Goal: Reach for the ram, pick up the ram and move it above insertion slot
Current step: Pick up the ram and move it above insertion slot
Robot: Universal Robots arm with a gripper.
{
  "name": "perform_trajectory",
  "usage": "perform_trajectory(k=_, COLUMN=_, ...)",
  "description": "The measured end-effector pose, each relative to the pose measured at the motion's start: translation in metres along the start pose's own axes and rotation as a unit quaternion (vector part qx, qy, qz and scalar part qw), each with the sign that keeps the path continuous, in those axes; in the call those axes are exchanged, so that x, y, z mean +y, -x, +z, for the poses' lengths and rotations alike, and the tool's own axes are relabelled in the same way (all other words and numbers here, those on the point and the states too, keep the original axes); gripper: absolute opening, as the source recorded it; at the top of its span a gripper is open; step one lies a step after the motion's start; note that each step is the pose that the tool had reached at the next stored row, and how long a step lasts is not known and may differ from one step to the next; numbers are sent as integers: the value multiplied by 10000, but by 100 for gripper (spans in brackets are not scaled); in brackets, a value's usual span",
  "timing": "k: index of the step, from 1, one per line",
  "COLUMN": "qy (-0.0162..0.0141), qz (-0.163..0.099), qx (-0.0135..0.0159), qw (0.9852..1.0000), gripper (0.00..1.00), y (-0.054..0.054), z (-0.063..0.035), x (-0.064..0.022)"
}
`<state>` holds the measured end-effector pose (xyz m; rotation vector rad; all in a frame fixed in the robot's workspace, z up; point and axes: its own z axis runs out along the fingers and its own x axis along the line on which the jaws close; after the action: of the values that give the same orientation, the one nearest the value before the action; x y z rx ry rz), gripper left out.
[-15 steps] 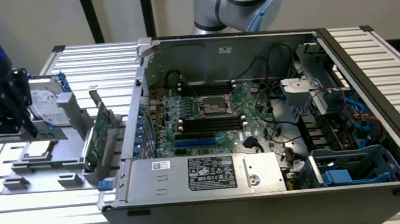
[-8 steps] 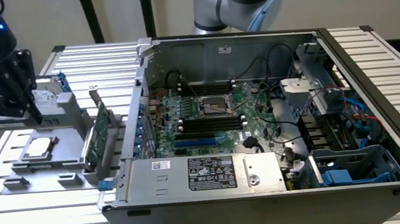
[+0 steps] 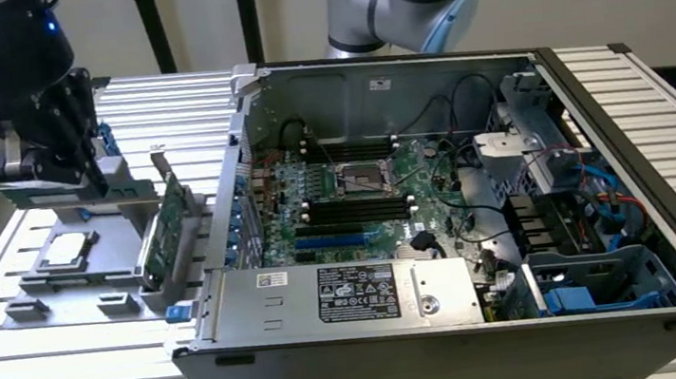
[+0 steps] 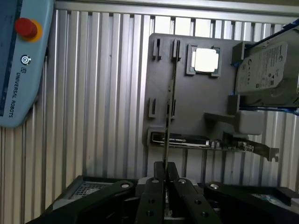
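Grey plastic makes the holder tray (image 4: 187,112) that sits on the ribbed metal table (image 4: 103,93), beside the open computer case (image 3: 445,235). The gripper (image 4: 164,173) has its two black fingers (image 4: 154,186) pinched on the ram (image 4: 170,93), a thin stick seen edge-on above the tray's middle. A silver chip (image 4: 205,59) and a hard drive (image 4: 266,70) rest along the tray's edges.

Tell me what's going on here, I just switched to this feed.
The arm's gripper has its fingers closed on the ram, seen edge-on over the gray parts holder beside the open computer case. The ram has left its holder slot. It is not yet over the motherboard.
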<state>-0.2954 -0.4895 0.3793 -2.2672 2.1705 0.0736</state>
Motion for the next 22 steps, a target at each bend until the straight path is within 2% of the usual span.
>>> perform_trajectory(k=11, qy=-6, qz=-4, qx=-158, qw=9999, gripper=14, y=-19, z=-74, x=-497)
perform_trajectory(k=15, qy=-6, qz=-6, qx=-198, qw=9998, gripper=14, y=-27, z=-85, x=-678)
perform_trajectory(k=22, qy=-6, qz=-8, qx=-249, qw=9997, gripper=14, y=-40, z=-100, x=-997)
